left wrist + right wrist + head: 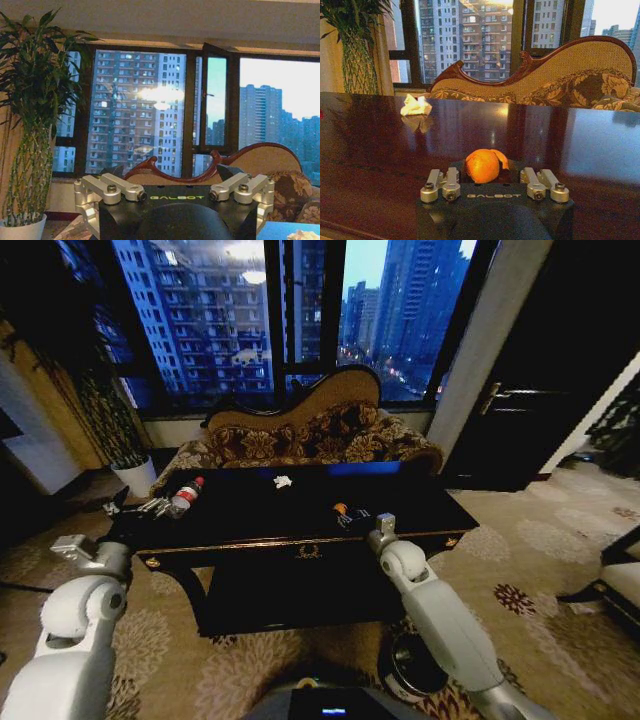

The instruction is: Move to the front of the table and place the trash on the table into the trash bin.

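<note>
Position: I stand at the front of the table (300, 540), facing its long front edge with the gold emblem, so the drive-up part looks done
Right gripper (352, 517): low over the tabletop near the front edge, right of the middle; in the right wrist view my fingers (441, 183) are spread apart with the orange piece of trash (483, 165) sitting between them, not yet squeezed
Left gripper (152, 506): at the tabletop's left end, just beside the bottle; it is fully open and holds nothing; the left wrist view looks out over the sofa (260, 160) towards the window
Bottle (185, 496): lying on its side at the left end of the tabletop, red cap pointing to the back edge
Paper wad (283, 481): near the back edge, about the middle, well apart from both grippers
Trash bin (415, 668): on the carpet in front of the table, below my right arm, partly hidden by it
Done: approach only, by my judgement
Left: all three pieces are on the tabletop; none has gone into the bin
</note>
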Available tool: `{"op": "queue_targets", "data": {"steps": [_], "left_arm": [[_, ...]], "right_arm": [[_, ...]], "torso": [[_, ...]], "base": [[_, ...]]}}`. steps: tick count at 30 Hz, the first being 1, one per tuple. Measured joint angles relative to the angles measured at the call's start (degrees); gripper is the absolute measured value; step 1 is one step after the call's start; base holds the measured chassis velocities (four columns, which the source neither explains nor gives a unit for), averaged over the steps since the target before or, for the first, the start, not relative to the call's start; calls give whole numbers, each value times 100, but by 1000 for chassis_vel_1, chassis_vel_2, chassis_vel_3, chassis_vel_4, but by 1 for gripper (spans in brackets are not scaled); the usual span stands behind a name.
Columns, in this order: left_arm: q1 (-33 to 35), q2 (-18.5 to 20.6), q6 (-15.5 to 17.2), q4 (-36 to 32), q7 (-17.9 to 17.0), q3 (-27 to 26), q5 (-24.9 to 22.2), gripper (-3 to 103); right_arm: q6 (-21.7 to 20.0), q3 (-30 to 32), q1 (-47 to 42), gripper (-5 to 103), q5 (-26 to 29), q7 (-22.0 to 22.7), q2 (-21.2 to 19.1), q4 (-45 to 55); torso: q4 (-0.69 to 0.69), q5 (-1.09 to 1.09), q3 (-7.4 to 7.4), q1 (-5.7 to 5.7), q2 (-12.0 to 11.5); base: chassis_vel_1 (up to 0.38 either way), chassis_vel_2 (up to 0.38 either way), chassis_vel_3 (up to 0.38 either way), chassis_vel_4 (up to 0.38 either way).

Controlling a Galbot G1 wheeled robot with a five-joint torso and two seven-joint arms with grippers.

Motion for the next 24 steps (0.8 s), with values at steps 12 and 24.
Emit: {"op": "queue_targets", "data": {"steps": [12, 24], "left_arm": [[-18, 17, -25, 45, 13, 32, -5, 100], [-47, 31, -50, 94, 13, 38, -7, 100]], "right_arm": [[90, 89, -61, 15, -3, 0, 15, 77], [525, 792, -443, 3, -84, -1, 151, 586]], "torso": [[0, 0, 0, 0, 0], [0, 0, 0, 0, 0]], "base": [[0, 0, 0, 0], [0, 0, 0, 0]]}}
